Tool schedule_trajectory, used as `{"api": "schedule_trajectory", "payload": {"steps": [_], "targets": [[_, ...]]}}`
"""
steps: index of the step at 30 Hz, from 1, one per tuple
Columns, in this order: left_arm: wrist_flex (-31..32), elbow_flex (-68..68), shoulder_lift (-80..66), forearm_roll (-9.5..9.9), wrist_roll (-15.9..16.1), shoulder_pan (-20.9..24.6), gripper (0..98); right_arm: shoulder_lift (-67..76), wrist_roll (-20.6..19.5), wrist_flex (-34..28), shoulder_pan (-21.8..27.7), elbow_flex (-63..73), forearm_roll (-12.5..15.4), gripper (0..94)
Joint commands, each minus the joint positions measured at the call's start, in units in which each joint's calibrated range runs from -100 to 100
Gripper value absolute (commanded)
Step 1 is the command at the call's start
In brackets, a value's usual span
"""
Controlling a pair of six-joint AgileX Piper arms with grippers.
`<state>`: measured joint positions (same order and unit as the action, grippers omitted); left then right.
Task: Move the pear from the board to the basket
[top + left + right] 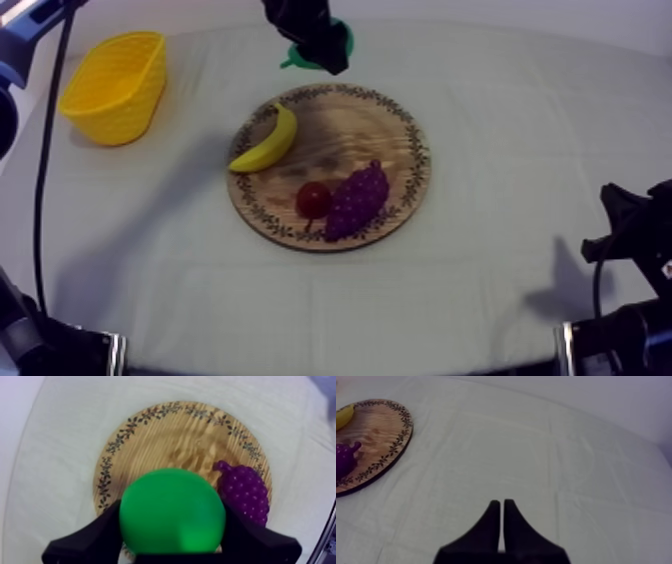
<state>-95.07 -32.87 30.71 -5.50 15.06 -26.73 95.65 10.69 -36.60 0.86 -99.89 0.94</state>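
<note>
Your left tool (172, 523) pinched the smooth round pear (172, 507) over the board (150, 438), so it could have slipped before the far-left basket (115, 105).

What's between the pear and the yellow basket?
Just bare cloth, as the top view shows. The left pincer holds the pear, and nothing sits on the way to the basket.

Left gripper (172, 526): two matte black fingers, broad bases. Right gripper (502, 507): same black pair, smooth, flaring bases narrowing to slim tips. Right of the round wooden board with patterned rim (350, 130), right arm (632, 232) black, blocky, angular.
</note>
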Motion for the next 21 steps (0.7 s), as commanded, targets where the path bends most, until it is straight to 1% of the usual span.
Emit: {"api": "schedule_trajectory", "payload": {"steps": [1, 4, 10, 21], "targets": [[-0.55, 0.69, -1.5, 0.27, -0.05, 1.13, 54.0, 0.02, -0.02, -0.01, -0.02, 0.0, 0.01, 0.4], [-1.54, 1.39, -2.9, 0.69, -0.05, 3.11, 54.3, 0.02, -0.02, -0.01, -0.02, 0.0, 0.01, 0.4], [-2.15, 3.41, -5.81, 2.11, 0.56, 8.03, 54.9, 0.02, -0.02, -0.01, -0.02, 0.0, 0.01, 0.4], [-2.88, 8.2, -9.53, 3.77, 2.54, 21.11, 55.3, 0.02, -0.02, -0.01, -0.02, 0.0, 0.01, 0.4]]}}
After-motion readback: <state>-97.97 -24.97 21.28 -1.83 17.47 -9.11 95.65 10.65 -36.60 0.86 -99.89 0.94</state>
